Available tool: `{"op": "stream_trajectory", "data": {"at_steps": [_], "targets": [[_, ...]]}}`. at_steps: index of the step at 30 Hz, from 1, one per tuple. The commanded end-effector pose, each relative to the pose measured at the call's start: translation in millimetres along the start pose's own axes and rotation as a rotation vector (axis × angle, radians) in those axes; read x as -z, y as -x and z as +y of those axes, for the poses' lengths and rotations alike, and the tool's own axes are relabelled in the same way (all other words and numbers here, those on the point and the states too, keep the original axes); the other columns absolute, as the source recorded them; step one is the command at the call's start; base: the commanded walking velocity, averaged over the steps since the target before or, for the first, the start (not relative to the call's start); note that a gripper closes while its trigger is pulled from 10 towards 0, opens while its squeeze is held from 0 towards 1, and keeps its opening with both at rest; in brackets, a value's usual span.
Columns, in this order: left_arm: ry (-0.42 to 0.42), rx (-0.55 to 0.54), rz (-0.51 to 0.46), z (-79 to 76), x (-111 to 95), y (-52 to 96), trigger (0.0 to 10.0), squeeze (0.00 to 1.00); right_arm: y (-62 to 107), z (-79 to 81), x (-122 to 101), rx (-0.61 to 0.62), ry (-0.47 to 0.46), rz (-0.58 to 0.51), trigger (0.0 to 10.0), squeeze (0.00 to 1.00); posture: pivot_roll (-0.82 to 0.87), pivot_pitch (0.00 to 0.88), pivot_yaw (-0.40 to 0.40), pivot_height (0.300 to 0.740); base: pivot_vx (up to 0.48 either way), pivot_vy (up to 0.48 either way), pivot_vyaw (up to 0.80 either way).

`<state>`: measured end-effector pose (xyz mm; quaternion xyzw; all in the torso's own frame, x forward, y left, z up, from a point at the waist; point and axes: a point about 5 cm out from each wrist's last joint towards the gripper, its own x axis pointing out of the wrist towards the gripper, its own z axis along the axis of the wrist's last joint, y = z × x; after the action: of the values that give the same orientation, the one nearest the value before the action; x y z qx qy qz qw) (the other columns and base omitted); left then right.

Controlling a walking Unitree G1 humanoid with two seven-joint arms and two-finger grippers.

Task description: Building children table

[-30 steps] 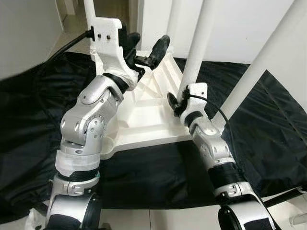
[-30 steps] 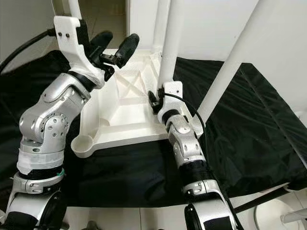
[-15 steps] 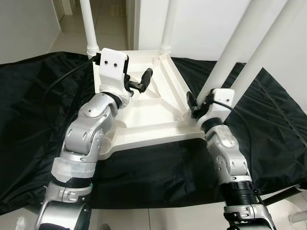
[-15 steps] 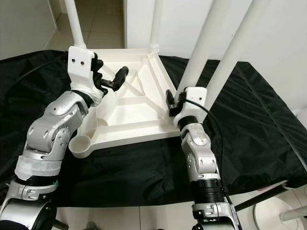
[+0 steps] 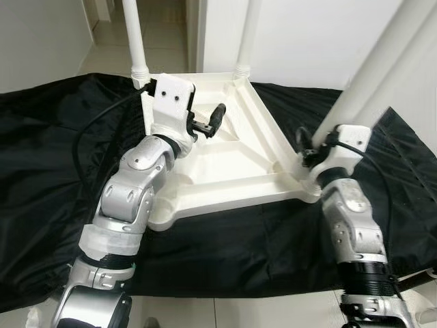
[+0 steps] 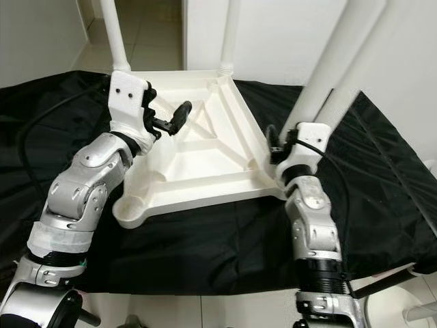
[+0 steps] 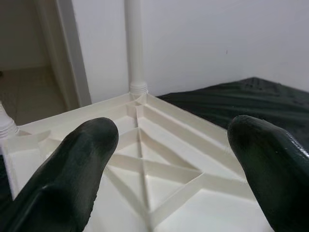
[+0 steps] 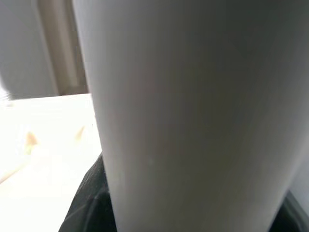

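The right gripper (image 6: 278, 152) clasped the near-right leg (image 6: 326, 65) of the upturned tabletop (image 5: 225, 164) (seating it, probably); left gripper (image 7: 169, 159) hovered wide open; next, swing the tabletop round by the leg.

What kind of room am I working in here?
Probably a home room by a hallway: pale tiled floor running through a doorway, plain white wall, and a black sheet spread under the upturned white table.
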<state>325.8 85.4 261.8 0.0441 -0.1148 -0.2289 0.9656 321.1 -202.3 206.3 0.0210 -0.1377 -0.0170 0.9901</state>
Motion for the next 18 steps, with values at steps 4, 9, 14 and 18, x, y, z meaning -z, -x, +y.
{"op": "stream_trajectory", "data": {"at_steps": [4,9,14,18], "targets": [[-0.013,0.043,0.011,-8.4,5.0,-0.4,10.0,0.0,8.6,-47.2,-2.4,0.195,0.046,0.0,10.0,0.0,-0.04,0.053,-0.031,0.74,0.0,0.0,0.0],[-0.02,0.071,0.01,-14.6,5.0,-0.4,10.0,0.0,14.0,-71.3,-3.1,0.273,0.072,0.003,10.0,0.0,-0.04,0.06,-0.023,0.74,0.0,0.0,0.0],[-0.059,0.119,0.019,-22.1,9.9,0.1,10.0,0.0,14.7,-70.2,-3.2,0.223,0.082,0.008,10.0,0.0,-0.04,0.066,-0.015,0.74,0.0,0.0,0.0],[-0.071,0.14,0.019,-24.2,11.3,0.9,10.0,0.0,13.6,-61.9,-2.9,0.181,0.078,0.008,10.0,0.0,-0.04,0.066,-0.014,0.74,0.0,0.0,0.0]]}}
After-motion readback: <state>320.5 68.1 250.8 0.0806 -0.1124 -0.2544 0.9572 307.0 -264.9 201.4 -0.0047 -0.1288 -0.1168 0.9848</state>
